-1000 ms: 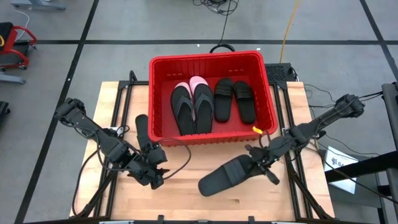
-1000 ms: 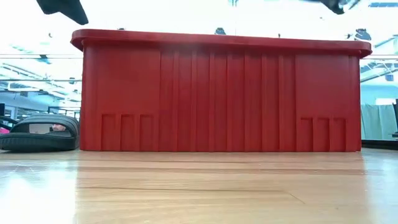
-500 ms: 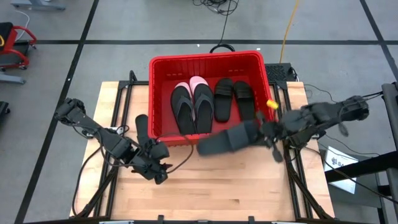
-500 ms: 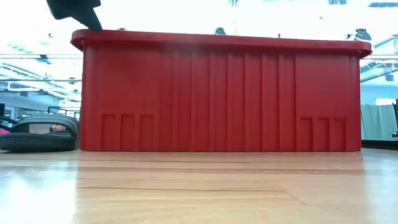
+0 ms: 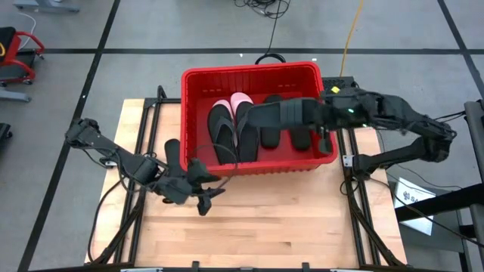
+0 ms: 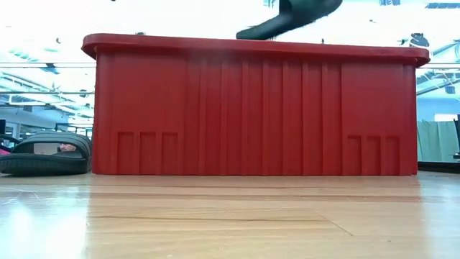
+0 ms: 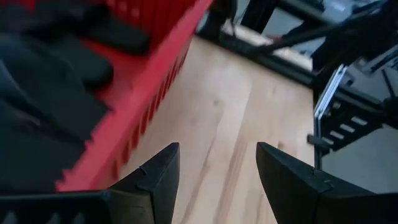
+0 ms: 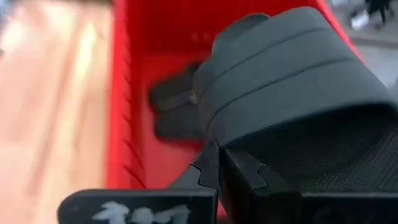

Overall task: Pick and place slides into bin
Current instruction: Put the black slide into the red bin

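A red bin [image 5: 195, 79] sits at the far middle of a wooden desk [image 5: 287, 227], seen from above. The right end effector [image 5: 316, 117] is clenched on the toe end of a black slide [image 5: 276, 116], holding it in the air over the bin's right half, lengthwise across the bin. In the low view this slide shows above the bin's rim, tilted. Inside the bin lie two black and pink flip-flops side by side, with two more black slides [image 5: 302, 138] partly hidden under the held one. Another black slide [image 5: 173, 155] lies on the desk just beside the bin's left wall. The left end effector [image 5: 206, 198] hovers near the bin's front left corner, its fingers [image 7: 155, 177] spread and holding nothing.
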`<state>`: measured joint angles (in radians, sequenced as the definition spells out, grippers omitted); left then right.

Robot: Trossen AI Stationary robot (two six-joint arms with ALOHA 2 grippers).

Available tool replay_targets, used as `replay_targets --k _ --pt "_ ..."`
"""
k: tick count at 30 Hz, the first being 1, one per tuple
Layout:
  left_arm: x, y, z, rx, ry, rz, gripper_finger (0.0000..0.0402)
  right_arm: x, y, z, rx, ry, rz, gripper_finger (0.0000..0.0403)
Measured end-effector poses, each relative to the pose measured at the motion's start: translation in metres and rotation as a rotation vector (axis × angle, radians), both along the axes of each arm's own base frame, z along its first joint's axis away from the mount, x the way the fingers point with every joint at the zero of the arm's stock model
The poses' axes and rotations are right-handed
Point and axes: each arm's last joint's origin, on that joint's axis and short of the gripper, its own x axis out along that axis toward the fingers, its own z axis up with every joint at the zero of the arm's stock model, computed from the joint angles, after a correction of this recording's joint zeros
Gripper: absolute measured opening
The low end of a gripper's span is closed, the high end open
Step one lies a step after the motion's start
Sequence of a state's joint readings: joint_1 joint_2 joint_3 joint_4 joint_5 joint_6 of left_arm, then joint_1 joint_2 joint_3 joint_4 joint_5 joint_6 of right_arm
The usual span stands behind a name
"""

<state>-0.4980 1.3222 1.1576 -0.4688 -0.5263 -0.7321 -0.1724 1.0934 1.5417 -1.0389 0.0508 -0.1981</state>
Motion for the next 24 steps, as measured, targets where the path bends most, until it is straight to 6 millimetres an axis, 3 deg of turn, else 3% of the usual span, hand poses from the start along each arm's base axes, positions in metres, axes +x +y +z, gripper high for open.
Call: replay_targets --k 10,19,24 --pt "-0.012 0.020 0.029 0.076 -0.127 0.005 0.0205 0.018 -0.036 -0.043 0.108 0.402 0.083 0.0000" --pt "-0.014 0.022 0.031 0.136 -0.126 -0.022 0.0205 0.021 -0.043 -0.069 0.247 0.690 0.196 0.0000" --pt "-0.014 0.022 0.031 0.155 -0.121 -0.032 0.0205 0.024 -0.045 -0.074 0.264 0.732 0.195 0.0000"
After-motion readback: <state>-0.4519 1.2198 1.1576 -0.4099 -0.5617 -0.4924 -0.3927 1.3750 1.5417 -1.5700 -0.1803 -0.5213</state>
